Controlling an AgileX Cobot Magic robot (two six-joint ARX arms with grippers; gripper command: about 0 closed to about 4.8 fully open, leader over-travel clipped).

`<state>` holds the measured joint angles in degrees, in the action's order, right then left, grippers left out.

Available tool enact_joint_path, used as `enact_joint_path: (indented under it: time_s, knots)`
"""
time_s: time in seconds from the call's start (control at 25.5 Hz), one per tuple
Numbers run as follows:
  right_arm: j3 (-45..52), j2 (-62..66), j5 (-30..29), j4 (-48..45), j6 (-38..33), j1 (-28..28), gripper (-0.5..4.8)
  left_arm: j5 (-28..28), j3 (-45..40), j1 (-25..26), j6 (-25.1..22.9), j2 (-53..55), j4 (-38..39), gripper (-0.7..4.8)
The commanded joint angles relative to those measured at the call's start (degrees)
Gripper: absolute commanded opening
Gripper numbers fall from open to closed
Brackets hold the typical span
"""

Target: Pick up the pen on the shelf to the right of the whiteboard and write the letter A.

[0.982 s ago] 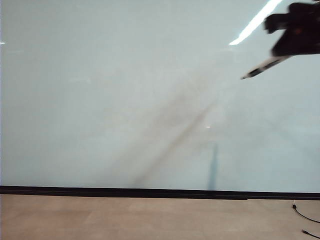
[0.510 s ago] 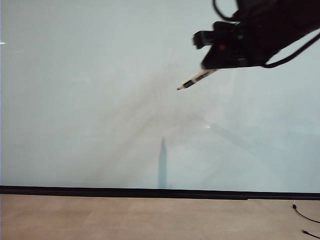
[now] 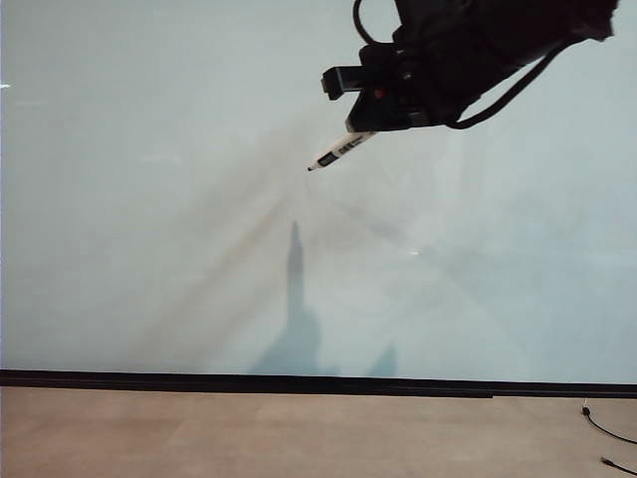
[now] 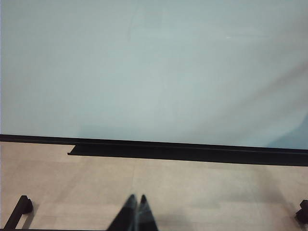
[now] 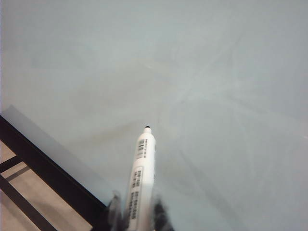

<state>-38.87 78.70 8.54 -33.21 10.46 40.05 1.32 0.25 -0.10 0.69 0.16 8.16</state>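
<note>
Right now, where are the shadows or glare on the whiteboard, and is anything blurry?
Exterior view: the right gripper, shut on the pen, casts a dark spike-shaped shadow on the whiteboard low down, with faint diagonal streaks; no strong glare. Right wrist view: the pen is fairly sharp, the fingers beside it soft. Left wrist view: even light; the left gripper is shut and sharp enough.
</note>
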Motion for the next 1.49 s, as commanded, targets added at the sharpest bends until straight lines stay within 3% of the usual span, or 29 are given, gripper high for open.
enact_joint_path:
  time_s: [0.04,0.47,1.49]
  knots:
    - [-3.04,1.57,-1.22,1.90,2.99,0.02,-0.05,0.17,0.13,-0.02,-0.24,0.02,-0.48,-0.04]
    - [-10.03,4.24,-2.27,11.17,6.51,-0.90,-0.05,0.17,0.13,0.00,-0.24,0.02,-0.46,-0.05]
    - [-12.79,5.01,0.66,11.98,6.54,-2.19,-0.05,0.17,0.13,-0.02,-0.22,0.02,-0.48,-0.05]
